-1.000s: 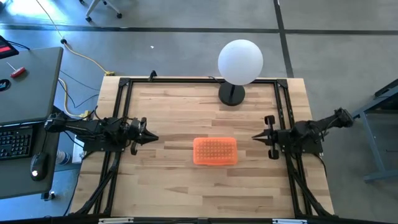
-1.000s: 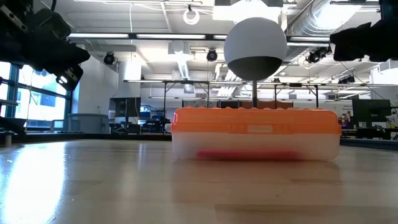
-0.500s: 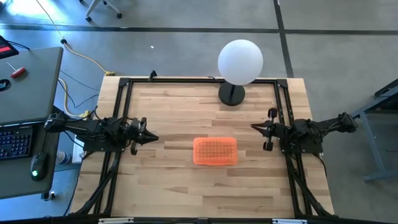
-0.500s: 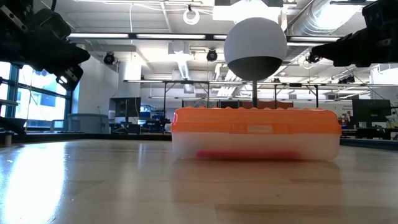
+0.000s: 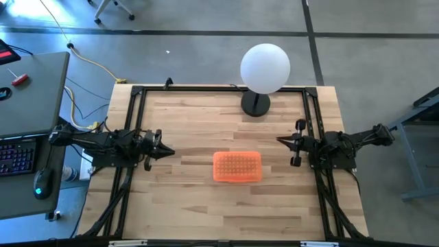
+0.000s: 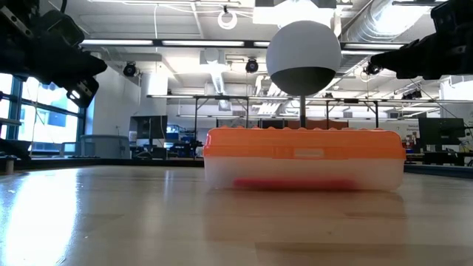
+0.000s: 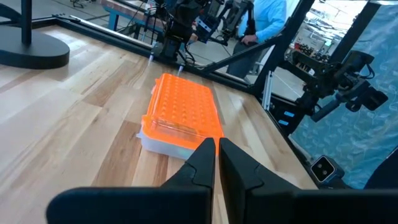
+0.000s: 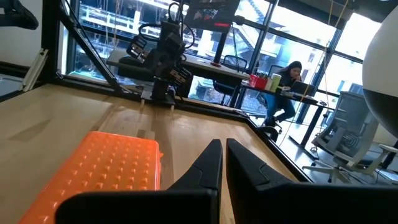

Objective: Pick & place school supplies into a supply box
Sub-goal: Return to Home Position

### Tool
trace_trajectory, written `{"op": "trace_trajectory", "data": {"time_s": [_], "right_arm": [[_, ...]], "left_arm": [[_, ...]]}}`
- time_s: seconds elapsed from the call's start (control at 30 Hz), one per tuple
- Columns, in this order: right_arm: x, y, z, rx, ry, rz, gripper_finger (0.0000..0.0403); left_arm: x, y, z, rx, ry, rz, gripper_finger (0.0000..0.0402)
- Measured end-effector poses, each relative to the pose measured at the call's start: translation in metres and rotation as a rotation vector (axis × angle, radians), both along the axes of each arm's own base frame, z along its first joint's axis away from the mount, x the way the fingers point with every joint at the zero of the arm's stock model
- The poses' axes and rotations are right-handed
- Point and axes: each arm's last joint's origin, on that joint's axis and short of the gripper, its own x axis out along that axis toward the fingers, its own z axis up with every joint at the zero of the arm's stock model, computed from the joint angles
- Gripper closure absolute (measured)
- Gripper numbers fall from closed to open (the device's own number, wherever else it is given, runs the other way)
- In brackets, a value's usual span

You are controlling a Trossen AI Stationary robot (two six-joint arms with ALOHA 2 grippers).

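Note:
The supply box (image 5: 237, 167) lies flat on the middle of the table, its orange textured lid closed; it also shows in the low view as the supply box (image 6: 303, 159). Through its clear wall a pink-red shape (image 6: 292, 183) shows low inside; no other school supplies are in view. My left gripper (image 5: 171, 154) hovers shut to the left of the box, pointing at it, with its fingertips together (image 7: 217, 148). My right gripper (image 5: 279, 140) hovers shut to the right of the box and a little toward the far edge, also with its fingertips together (image 8: 224, 150).
A white globe lamp (image 5: 265, 67) stands on its dark base (image 5: 255, 104) near the table's far edge, behind the box. Black frame rails (image 5: 137, 123) run along the table's sides. A desk with a keyboard (image 5: 17, 154) stands beyond the left edge. A person (image 8: 287, 78) sits in the room beyond.
My right gripper has moved a little toward the table's far edge and turned sideways to point a little more that way, then kept still. The box and my left arm have not moved.

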Motion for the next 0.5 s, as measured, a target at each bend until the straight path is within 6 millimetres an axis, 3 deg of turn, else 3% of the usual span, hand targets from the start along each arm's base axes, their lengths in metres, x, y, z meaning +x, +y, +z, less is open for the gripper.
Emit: {"op": "trace_trajectory", "data": {"time_s": [0.5], "right_arm": [[0.0,0.0,0.0,0.0,0.0,0.0,0.0402]], "left_arm": [[0.0,0.0,0.0,0.0,0.0,0.0,0.0353]]}}
